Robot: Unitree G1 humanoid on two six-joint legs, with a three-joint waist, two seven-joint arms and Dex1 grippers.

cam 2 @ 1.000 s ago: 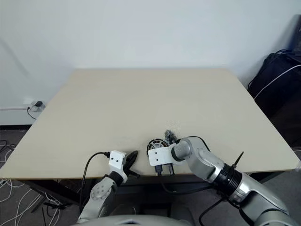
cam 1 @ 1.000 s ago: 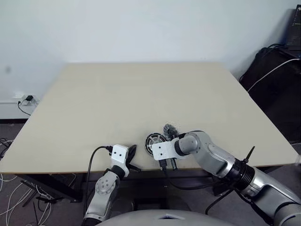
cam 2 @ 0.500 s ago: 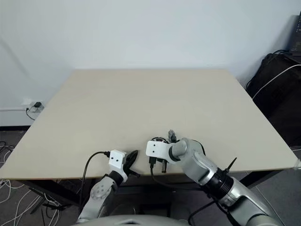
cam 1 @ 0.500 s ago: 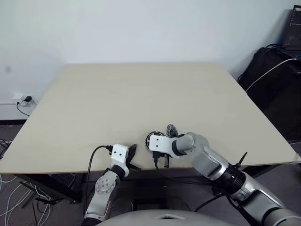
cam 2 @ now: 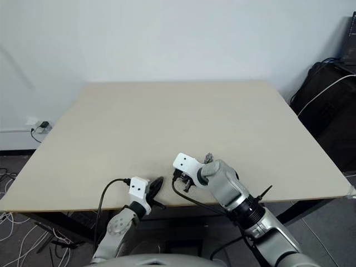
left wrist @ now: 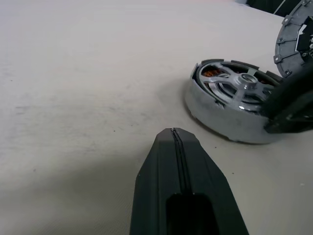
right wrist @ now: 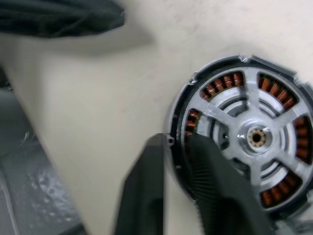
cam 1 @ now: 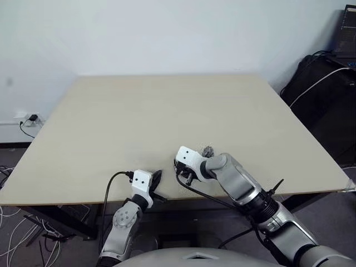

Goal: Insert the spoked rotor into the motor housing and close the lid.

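We had the spoked rotor already seated in the motor housing. Our right gripper pinched the housing's rim, fingers slightly parted; our left gripper sat clenched, empty, near the housing. Lidding remained.

Tabletop: pale beige, plain, w/ faint dark specks close up. Motor housing: silver-grey rim, dark outer edge, copper-orange windings showing in segments btwn pale silver spokes; shiny silver hub at centre. Spoked rotor: bright silver, polished, six-spoke pattern. Lid: grey metal, edge notched in a regular toothed pattern. Left gripper: matte black, thin seam line down the middle; white housing behind it in head views. Right gripper: black; one finger ribbed w/ fine ridges; white block on wrist. Wall: off-white. Cables: black, some white. Bag at right: black.
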